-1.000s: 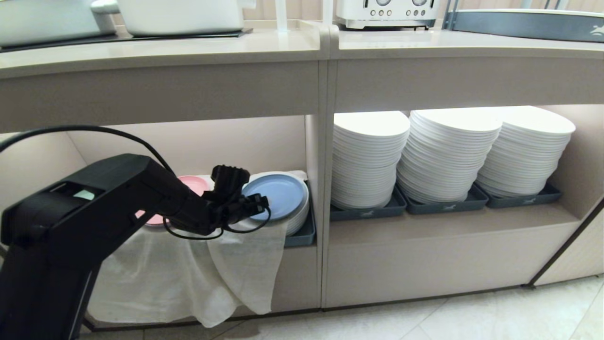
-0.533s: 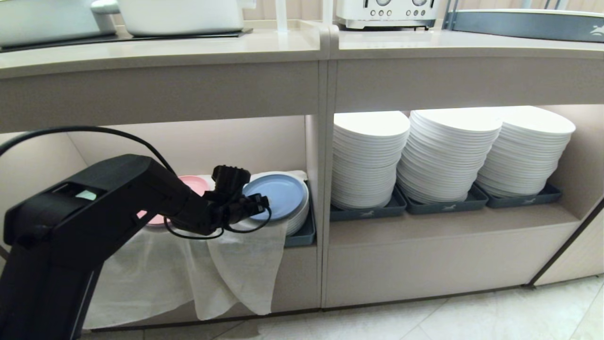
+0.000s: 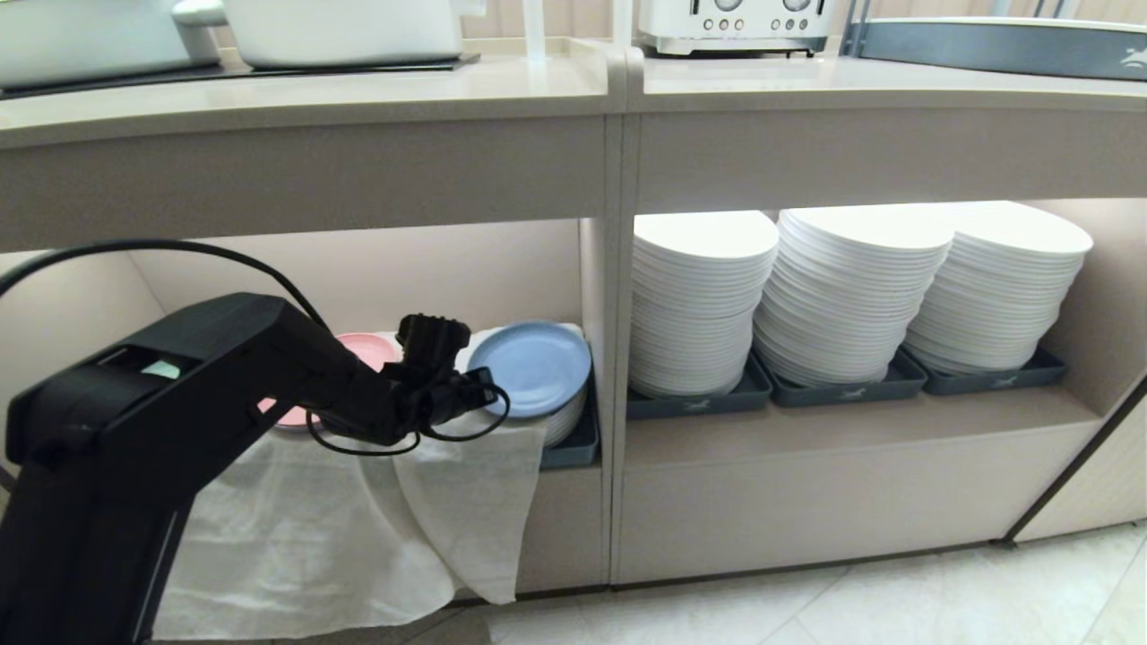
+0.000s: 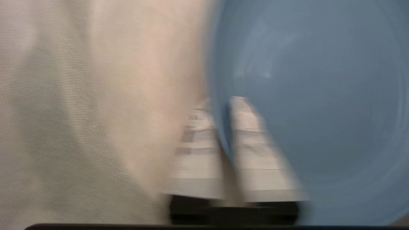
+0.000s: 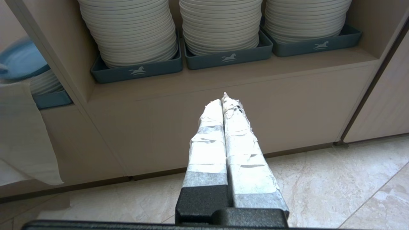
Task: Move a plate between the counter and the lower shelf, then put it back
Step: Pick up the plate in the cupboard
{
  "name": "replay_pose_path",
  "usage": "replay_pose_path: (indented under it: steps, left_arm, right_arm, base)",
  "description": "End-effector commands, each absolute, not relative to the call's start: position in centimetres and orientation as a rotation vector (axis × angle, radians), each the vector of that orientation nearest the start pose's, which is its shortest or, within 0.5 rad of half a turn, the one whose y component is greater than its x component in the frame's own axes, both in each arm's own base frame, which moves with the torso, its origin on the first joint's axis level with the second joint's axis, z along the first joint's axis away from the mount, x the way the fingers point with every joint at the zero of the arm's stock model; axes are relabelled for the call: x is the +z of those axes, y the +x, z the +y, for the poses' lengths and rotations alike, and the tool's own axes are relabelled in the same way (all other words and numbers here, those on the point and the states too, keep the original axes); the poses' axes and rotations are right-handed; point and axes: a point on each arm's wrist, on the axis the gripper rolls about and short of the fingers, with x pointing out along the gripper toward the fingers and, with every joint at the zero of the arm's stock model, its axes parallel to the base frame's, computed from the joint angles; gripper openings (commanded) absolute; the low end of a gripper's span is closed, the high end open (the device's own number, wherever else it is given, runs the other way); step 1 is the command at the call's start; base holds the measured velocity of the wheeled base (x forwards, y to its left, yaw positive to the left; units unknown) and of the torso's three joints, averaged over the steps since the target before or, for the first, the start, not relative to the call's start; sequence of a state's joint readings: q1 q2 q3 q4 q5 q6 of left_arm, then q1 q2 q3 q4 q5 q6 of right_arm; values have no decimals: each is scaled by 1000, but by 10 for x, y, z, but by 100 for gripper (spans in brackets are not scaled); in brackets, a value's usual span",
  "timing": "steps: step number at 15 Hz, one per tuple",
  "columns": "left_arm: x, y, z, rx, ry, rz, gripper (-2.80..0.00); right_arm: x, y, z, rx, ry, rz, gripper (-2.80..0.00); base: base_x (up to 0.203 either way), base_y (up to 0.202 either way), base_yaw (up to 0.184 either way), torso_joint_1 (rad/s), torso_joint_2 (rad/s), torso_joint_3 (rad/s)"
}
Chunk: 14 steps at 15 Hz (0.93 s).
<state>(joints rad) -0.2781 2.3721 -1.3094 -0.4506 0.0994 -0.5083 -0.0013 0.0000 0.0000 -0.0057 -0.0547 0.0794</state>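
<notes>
The light-blue plate (image 3: 533, 365) sits on a short stack of white plates in the lower shelf (image 3: 376, 269), its near-left edge raised a little. My left gripper (image 3: 482, 391) is shut on that edge. In the left wrist view the plate (image 4: 319, 105) fills one side, and the left gripper (image 4: 223, 110) pinches its rim with one taped finger (image 4: 252, 150) on the plate's face and the other behind the rim. The counter (image 3: 358, 98) runs above. My right gripper (image 5: 223, 99) hangs shut and empty over the floor, out of the head view; the plate (image 5: 19, 60) shows at that view's edge.
A pink plate (image 3: 369, 348) lies behind my left arm. A white cloth (image 3: 448, 502) drapes over the shelf's front edge. A dark grey tray (image 3: 581, 443) holds the white stack. The neighbouring recess holds tall white plate stacks (image 3: 842, 287). Appliances stand on the counter.
My left gripper has closed on the blue plate's rim. The plate has tipped up and shifted slightly right. The hanging cloth has shifted a little.
</notes>
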Motion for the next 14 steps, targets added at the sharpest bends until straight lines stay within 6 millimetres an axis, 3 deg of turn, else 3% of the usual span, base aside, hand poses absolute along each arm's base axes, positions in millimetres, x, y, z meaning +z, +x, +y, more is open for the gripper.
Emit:
replay_pose_path:
  steps: [1, 8, 14]
  left_arm:
    - [35, 433, -121, -16, -378, 628, -280]
    - [35, 432, -117, 13, -372, 629, -280]
    - [41, 413, -109, 29, -369, 659, -280]
  right_arm:
    - [76, -23, -1, -56, 80, -8, -280]
    - [76, -23, -1, -55, 80, -8, -280]
    - [76, -23, -1, -56, 80, -8, -280]
  base:
    - [0, 0, 0, 0, 0, 0]
    - [0, 0, 0, 0, 0, 0]
    - [0, 0, 0, 0, 0, 0]
